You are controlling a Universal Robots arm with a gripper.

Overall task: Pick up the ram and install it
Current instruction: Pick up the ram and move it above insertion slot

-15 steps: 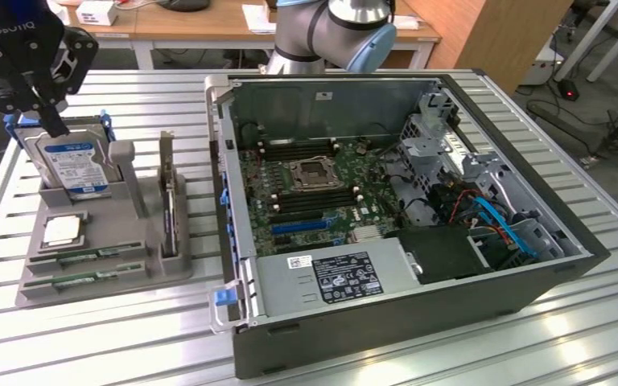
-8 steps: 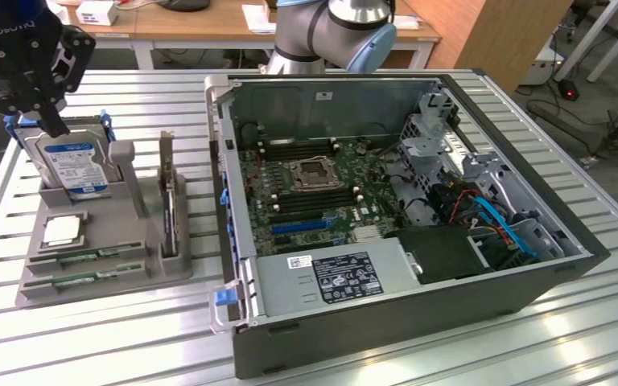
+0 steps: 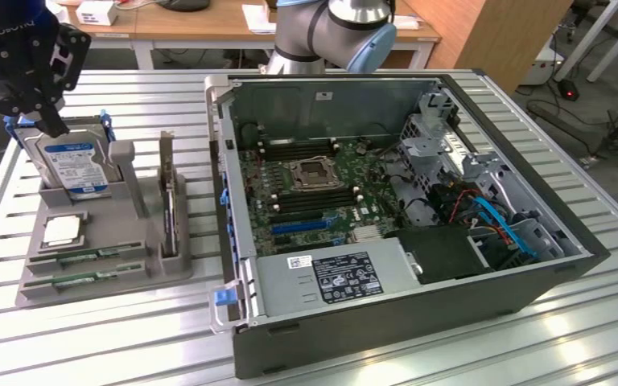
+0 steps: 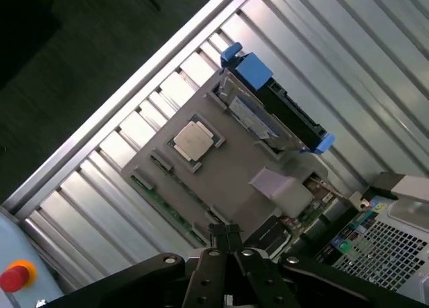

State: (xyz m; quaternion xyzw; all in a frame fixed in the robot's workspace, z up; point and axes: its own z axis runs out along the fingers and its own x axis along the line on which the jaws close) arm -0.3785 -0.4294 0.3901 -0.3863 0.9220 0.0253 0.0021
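In the exterior view I see the black two-fingered gripper (image 3: 55, 127) at about ten o'clock. Its jaws are pressed together on nothing, and the tips hang just above the silver hard drive with the blue label (image 3: 73, 165). That drive stands upright in the moulded grey holder (image 3: 175, 259) at nine o'clock. The ram (image 3: 73, 280), a long, narrow green circuit-board stick with small black chips, lies flat in the holder's outermost slot at eight o'clock, well apart from the gripper. A second green stick (image 3: 89, 257) lies in the slot just beside it, and a square silver processor chip (image 3: 62, 231) sits at twelve o'clock from both. A tall dark expansion card with a metal bracket (image 3: 166, 193) stands on edge at three o'clock from the drive. The open dark grey computer case (image 3: 395, 322) lies on its side from the centre out to three o'clock, its green motherboard (image 3: 309, 177) exposed, on the ribbed metal table (image 3: 94, 346). In the wrist view the gripper (image 4: 228, 236) has its jaws closed tight and empty over the holder (image 4: 221, 181). The ram (image 4: 166, 204) lies in its slot along the holder's edge, clear of the fingers. The processor chip (image 4: 193, 139) sits between it and the hard drive (image 4: 251, 114).
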